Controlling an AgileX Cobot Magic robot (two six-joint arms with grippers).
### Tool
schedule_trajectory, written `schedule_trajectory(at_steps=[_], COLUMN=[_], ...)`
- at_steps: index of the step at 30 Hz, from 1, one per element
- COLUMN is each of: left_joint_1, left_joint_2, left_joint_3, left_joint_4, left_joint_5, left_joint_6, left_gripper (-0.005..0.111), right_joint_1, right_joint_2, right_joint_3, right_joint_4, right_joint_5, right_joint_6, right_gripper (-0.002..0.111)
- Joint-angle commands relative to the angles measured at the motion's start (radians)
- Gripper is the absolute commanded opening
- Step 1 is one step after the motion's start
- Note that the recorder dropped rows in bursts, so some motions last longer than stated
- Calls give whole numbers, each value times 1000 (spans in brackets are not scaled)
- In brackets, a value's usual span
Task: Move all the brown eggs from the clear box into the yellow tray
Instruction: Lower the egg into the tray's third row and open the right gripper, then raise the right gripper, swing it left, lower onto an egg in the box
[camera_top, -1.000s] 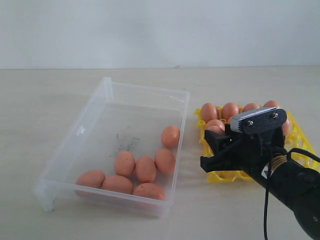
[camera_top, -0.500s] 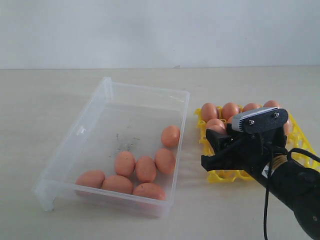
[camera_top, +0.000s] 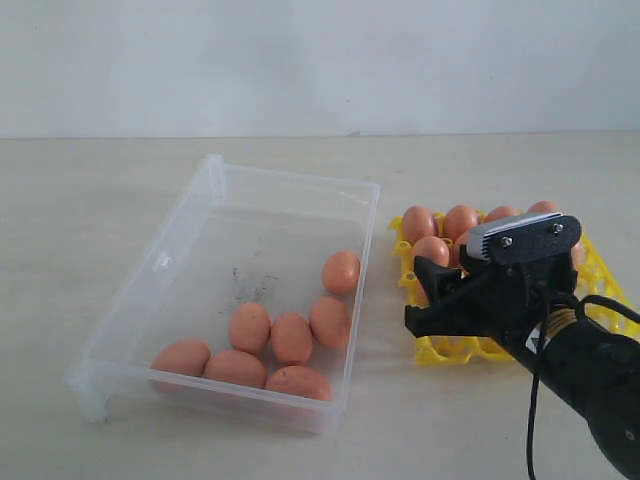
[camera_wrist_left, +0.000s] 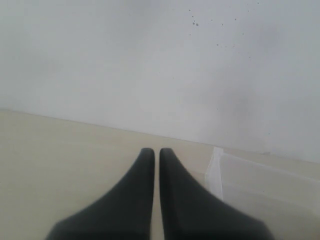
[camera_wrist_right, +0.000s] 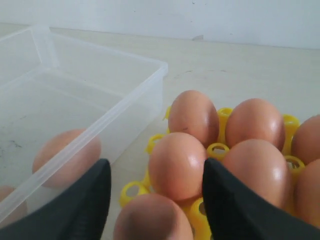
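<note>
Gap of bare table (camera_top: 385, 350) separates clear box (camera_top: 300, 178) from yellow tray (camera_top: 445, 352) edge.

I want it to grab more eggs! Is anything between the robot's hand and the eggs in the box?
Only the low side wall of the clear box, between the right hand above the yellow tray and the brown eggs inside it. Nothing else visible.

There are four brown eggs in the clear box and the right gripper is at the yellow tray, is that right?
No. The exterior view shows seven brown eggs in the clear box, not four. The right gripper is at the yellow tray.
</note>
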Motion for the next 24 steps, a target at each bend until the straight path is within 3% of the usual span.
schedule_trajectory(at_steps=[1, 5, 9, 13, 17, 24], left_joint_1=[-4, -4, -4, -4, -4, -4], left_joint_2=[4, 4, 4, 4, 4, 4], left_joint_3=[-4, -4, -4, -4, -4, -4], left_joint_4=[0, 0, 0, 0, 0, 0], left_joint_5=[-2, -2, -2, -2, -2, -2], left_joint_6=[-1, -1, -1, -1, -1, -1], left_gripper=[4, 4, 4, 4, 4, 4], right_joint_1=[-8, -8, 13, 145, 247, 249], right_joint_2=[-79, -205, -287, -288, -280, -178], right_joint_3=[-5, -15, -238, -454, -664, -832], right_joint_4=[-47, -282, -575, -773, -769, -615], right_joint_5=[-15, 15, 666, 1010, 1363, 1632], right_joint_6=[31, 143, 432, 650, 662, 555], right_gripper=[51, 51, 51, 51, 51, 51])
